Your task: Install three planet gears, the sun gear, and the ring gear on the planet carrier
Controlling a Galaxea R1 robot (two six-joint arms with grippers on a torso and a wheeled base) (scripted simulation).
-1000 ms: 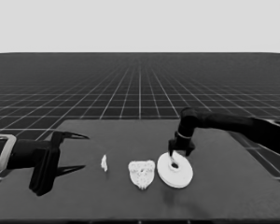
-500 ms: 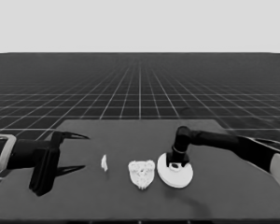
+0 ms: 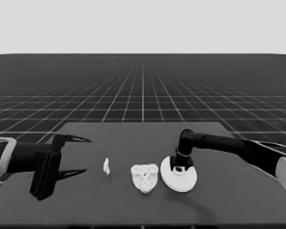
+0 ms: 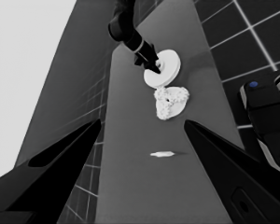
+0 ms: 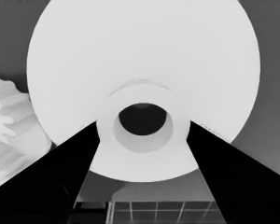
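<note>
The larger round part [image 3: 187,182] lies flat right of the table's middle. My right gripper [image 3: 180,170] points down onto it. In the right wrist view its open fingers [image 5: 60,177] stand on either side of the raised hub with the hole, on the larger round part [image 5: 140,46]. Just left of it lies the smaller round part [image 3: 147,190] with toothed gears [image 3: 144,174] crowded on top; their count cannot be told. The gears [image 5: 4,135] also show at the edge of the right wrist view. My left gripper [image 3: 86,155] waits open over the table's left end, holding nothing.
A thin white piece [image 3: 106,166] stands between the left gripper and the smaller round part. The left wrist view shows the thin white piece [image 4: 162,154] too, and dark machinery with blue lights [image 4: 266,116] past the table's edge.
The right arm has swung nearer and come down, bringing its gripper onto the larger round part's hub. The parts and the left arm have stayed put.
</note>
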